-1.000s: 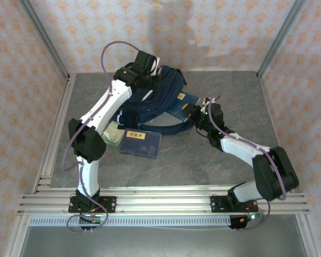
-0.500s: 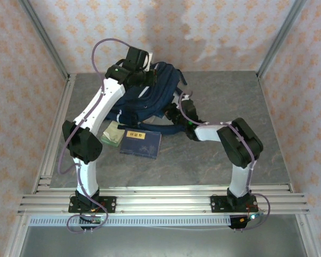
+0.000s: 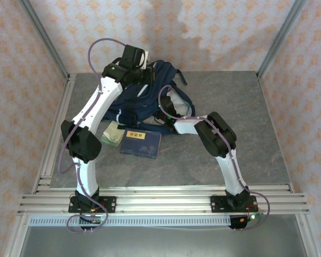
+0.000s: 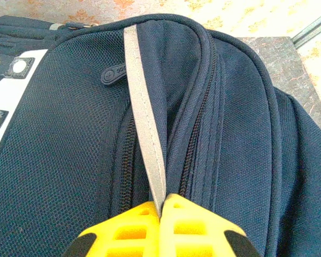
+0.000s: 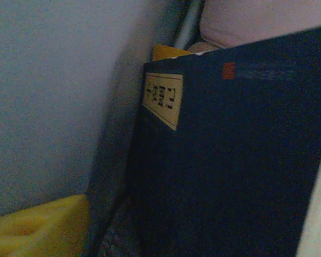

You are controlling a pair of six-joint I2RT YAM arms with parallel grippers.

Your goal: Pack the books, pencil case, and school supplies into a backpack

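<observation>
The navy backpack [image 3: 150,91] lies at the back of the table, and my left gripper [image 4: 163,206] is shut on its grey-white stripe [image 4: 144,107], holding the top up. My right gripper [image 5: 166,235] reaches inside the bag, jaws open, one yellow finger [image 5: 37,225] standing apart from a navy book [image 5: 230,160] with a yellow label. Behind that book show an orange-yellow book's corner [image 5: 168,52] and a pale pink surface that looks like the pencil case [image 5: 257,19]. Another navy book [image 3: 140,143] lies on the table in front of the bag, next to a green-edged packet [image 3: 113,134].
Dark straps [image 3: 171,128] trail from the bag toward the right arm. Aluminium rails [image 3: 160,201] run along the near edge, and frame posts stand at the back corners. Patterned walls enclose the grey table [image 3: 230,96].
My right arm has swung left from beside the bag and carried a navy book inside it, where its jaws have opened. The left gripper has pulled the bag's top slightly back and left.
</observation>
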